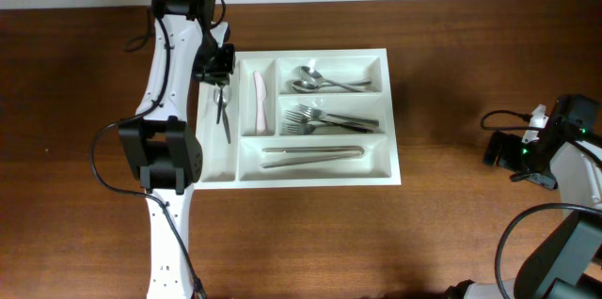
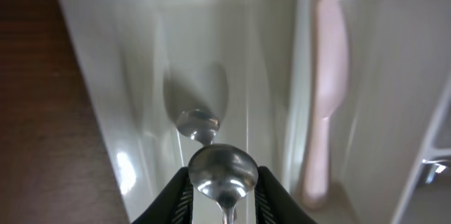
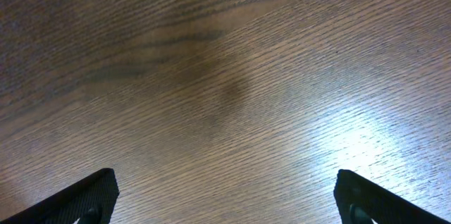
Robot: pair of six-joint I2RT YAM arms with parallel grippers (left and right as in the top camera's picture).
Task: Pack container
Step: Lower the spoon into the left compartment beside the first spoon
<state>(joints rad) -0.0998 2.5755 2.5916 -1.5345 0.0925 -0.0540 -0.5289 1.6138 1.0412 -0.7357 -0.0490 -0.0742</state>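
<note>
The container (image 1: pixel 391 120) is a large white cutlery tray in the middle of the table. My left gripper (image 1: pixel 218 78) hangs over its leftmost narrow compartment, shut on a metal spoon (image 1: pixel 224 116). In the left wrist view the spoon's bowl (image 2: pixel 222 170) sits between the jaws (image 2: pixel 222 182), above the compartment's white floor (image 2: pixel 127 76), which shows its shadow. My right gripper (image 1: pixel 499 149) is open and empty over bare wood at the far right, and its fingers (image 3: pixel 225 189) are spread wide.
A pink utensil (image 1: pixel 257 102) lies in the second narrow compartment and also shows in the left wrist view (image 2: pixel 328 76). Spoons (image 1: pixel 320 80), forks (image 1: pixel 324 120) and long metal tongs (image 1: pixel 310 154) fill the three long compartments. The table is dark wood.
</note>
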